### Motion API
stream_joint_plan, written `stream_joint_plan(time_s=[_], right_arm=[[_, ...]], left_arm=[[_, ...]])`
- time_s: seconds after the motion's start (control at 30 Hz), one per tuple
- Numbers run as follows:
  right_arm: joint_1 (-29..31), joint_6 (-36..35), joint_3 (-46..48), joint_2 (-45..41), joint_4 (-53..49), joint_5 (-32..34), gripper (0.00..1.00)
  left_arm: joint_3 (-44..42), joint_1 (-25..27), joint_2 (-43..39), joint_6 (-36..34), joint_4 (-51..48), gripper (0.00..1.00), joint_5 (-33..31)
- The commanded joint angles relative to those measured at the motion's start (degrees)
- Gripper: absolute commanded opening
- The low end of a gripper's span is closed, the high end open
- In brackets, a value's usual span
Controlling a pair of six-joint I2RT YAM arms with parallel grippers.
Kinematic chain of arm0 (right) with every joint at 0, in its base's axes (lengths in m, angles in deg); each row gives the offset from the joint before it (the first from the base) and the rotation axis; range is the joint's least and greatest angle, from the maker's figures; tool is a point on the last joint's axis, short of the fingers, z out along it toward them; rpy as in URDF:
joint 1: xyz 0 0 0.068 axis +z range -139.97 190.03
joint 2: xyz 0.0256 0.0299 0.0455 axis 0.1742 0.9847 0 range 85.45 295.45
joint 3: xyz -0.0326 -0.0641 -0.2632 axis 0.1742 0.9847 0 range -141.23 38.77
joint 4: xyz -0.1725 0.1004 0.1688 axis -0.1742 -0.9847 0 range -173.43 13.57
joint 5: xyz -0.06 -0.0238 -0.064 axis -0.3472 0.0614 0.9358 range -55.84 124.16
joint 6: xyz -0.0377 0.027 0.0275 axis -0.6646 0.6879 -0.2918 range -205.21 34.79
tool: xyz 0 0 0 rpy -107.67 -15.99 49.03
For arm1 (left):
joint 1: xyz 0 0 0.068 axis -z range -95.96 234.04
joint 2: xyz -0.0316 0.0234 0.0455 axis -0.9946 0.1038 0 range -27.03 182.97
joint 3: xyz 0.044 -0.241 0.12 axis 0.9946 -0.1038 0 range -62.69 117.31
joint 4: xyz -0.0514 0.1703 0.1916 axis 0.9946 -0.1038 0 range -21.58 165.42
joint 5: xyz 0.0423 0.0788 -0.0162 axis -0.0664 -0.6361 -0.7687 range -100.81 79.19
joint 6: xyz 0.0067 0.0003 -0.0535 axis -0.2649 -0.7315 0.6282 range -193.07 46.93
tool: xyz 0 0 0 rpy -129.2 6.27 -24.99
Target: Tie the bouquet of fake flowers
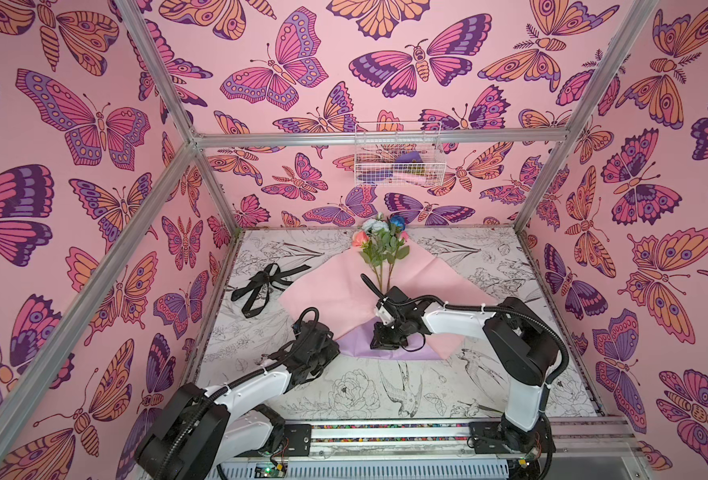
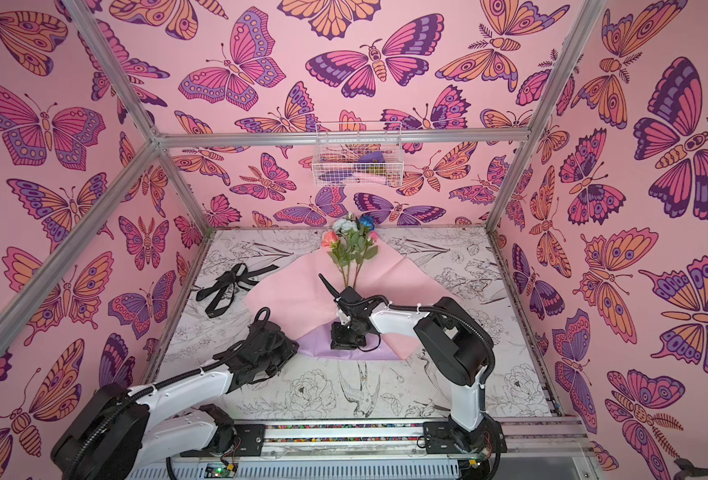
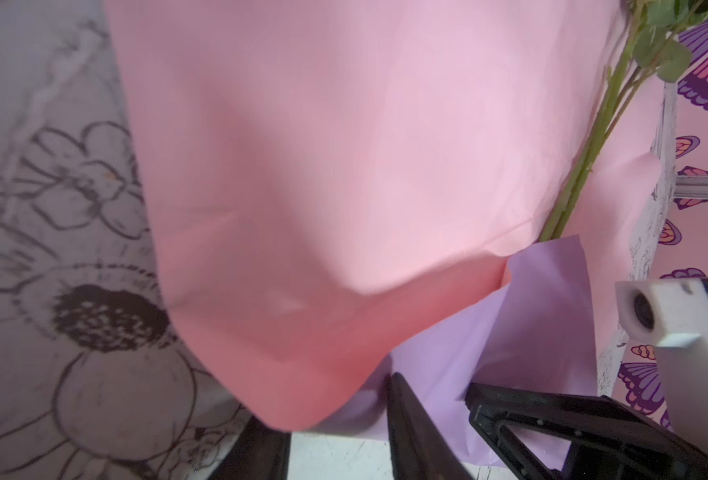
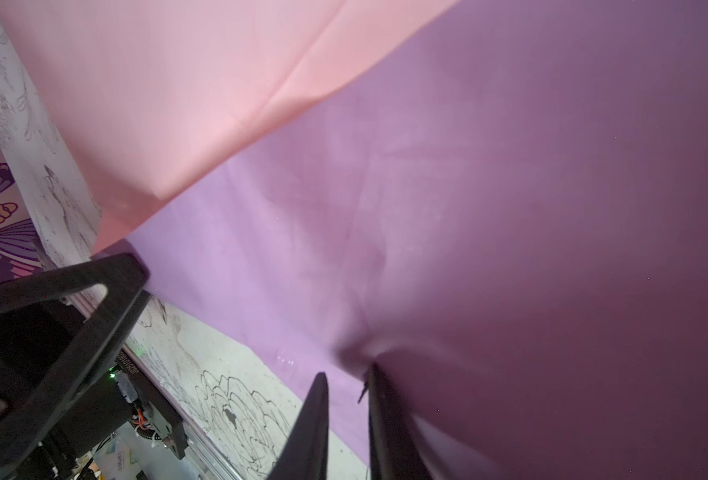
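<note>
Visibly, left gripper point(image 3: 331, 409) gapes round pink paper point(image 3: 344, 166); right gripper point(image 4: 346, 370) nearly closed, hold unclear.

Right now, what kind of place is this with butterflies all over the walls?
Probably a robot practice booth set up like a flower-wrapping stand: pink butterfly-print walls on a silver metal frame, two white-and-black robot arms, and a bouquet of fake flowers lying on pink wrapping paper.

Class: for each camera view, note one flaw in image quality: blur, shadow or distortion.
Both top views: frame bars splay outward, wide-angle stretch. Left wrist view: pink paper soft, out of focus. Right wrist view: lilac paper darkens into shadow.
</note>
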Motion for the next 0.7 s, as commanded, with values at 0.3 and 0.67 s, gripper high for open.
stream_joint_plan(time_s=[0.3, 0.67], right_arm=[[2.1, -0.1, -3.8, 0.3, 1.2, -3.8, 0.20], [5.2, 0.2, -8.5, 6.6, 1.1, -5.5, 0.18]], left_arm=[[-3.0, -0.4, 3.5, -0.4, -1.0, 0.17, -1.4], [-4.6, -0.4, 0.1, -0.2, -0.9, 0.16, -1.4]])
